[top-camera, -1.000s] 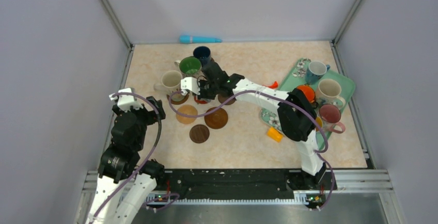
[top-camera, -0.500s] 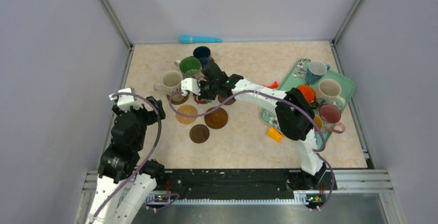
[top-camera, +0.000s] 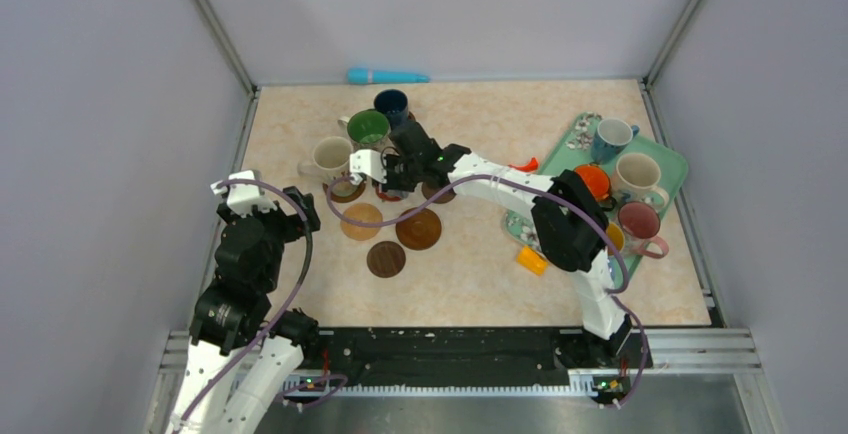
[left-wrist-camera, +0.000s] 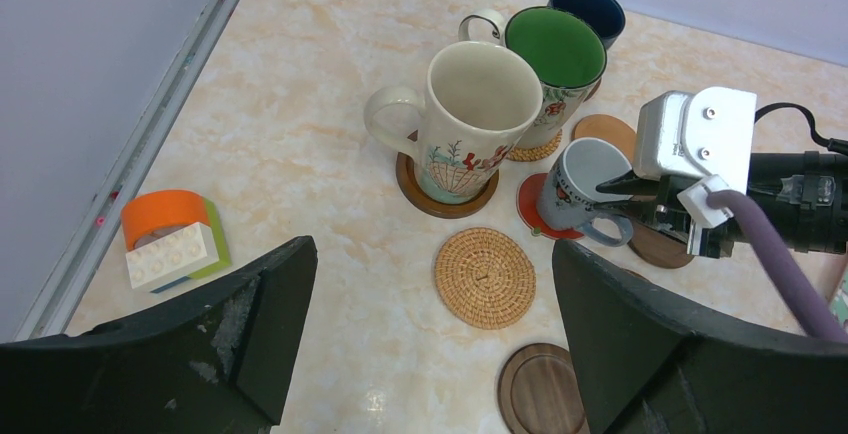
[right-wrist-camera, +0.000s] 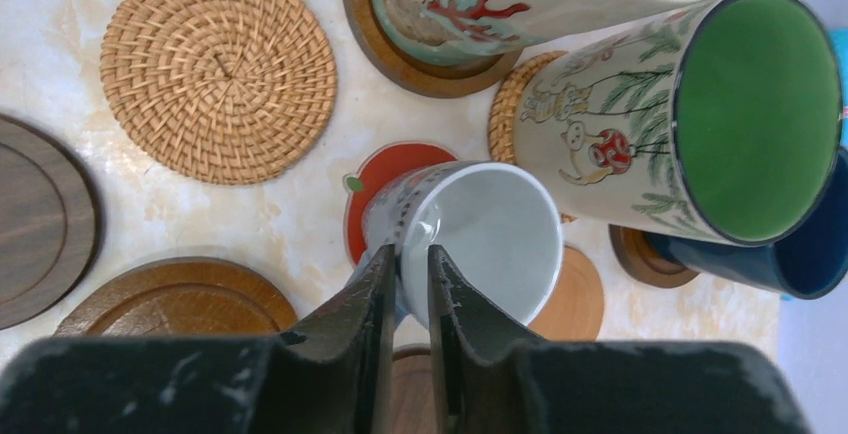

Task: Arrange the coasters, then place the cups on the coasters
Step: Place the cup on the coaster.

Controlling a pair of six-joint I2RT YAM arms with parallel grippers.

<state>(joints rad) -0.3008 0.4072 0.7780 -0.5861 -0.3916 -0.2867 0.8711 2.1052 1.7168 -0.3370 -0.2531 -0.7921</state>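
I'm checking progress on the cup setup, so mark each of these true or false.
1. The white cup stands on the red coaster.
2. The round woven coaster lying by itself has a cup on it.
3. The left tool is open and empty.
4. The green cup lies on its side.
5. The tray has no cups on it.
1. True: the white cup stands on the red coaster.
2. False: the woven coaster is bare.
3. True: the left tool is wide open with nothing between its fingers.
4. False: the green cup stands upright.
5. False: several cups stand on the tray.
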